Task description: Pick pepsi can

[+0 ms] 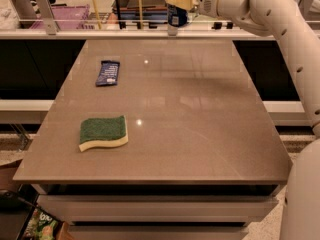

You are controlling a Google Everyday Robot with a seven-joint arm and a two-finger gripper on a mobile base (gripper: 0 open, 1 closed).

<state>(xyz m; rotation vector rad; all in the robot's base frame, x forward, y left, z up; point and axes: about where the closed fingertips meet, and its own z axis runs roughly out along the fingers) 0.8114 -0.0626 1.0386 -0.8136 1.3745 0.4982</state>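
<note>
The pepsi can (177,17) is a small blue upright can with white markings. It hangs in the air above the far edge of the table (200,134), near the top middle of the camera view. My gripper (179,0) is shut on the top of the pepsi can and holds it clear of the tabletop. My white arm (280,29) reaches in from the right side.
A flat dark-blue snack packet (107,72) lies on the far left of the table. A green and yellow sponge (103,132) lies at the near left. A rail and shelves with crates (135,6) run behind the table's far edge.
</note>
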